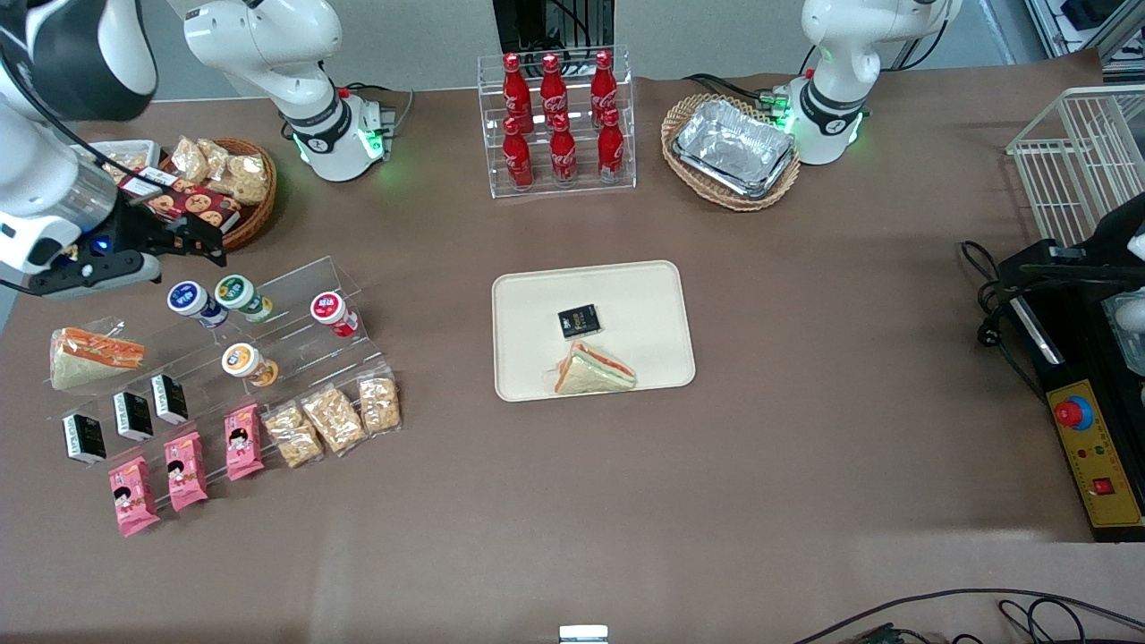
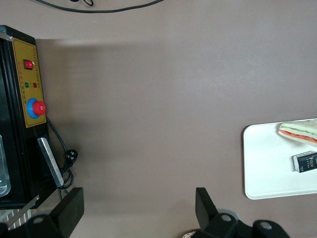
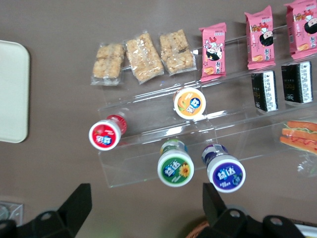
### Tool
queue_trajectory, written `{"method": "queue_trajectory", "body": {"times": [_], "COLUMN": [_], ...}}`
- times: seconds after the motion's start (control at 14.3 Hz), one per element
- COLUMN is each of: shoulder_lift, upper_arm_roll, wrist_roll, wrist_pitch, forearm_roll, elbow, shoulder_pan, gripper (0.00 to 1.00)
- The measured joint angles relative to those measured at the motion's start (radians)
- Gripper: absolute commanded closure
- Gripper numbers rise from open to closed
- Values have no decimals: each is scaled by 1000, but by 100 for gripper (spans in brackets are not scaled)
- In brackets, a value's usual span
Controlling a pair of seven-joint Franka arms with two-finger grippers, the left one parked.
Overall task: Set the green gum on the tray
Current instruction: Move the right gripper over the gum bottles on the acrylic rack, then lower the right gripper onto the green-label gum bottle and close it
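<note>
Tray point(image 3: 12, 91) cut by frame edge; tool point(image 3: 143, 208) fingertips cropped.

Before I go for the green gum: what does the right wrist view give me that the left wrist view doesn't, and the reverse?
Only the right wrist view shows the green gum on the clear stepped rack, between the open gripper fingers, beside the blue-lidded bottle. Only the left wrist view shows the control box with its red button, and the sandwich and black packet on the tray. Both show the tray.

Robot lab, mock shop, snack display point(image 1: 224, 358)
</note>
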Motion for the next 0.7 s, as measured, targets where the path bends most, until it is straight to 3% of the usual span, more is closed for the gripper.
{"method": "queue_trajectory", "body": {"times": [0.7], "shoulder_lift": [-22], "upper_arm_roll": [-21], "wrist_roll": [-25], "wrist_pitch": [253], "forearm_roll": [-28], "elbow": [-244], "shoulder_pan": [3], "gripper": [0]}}
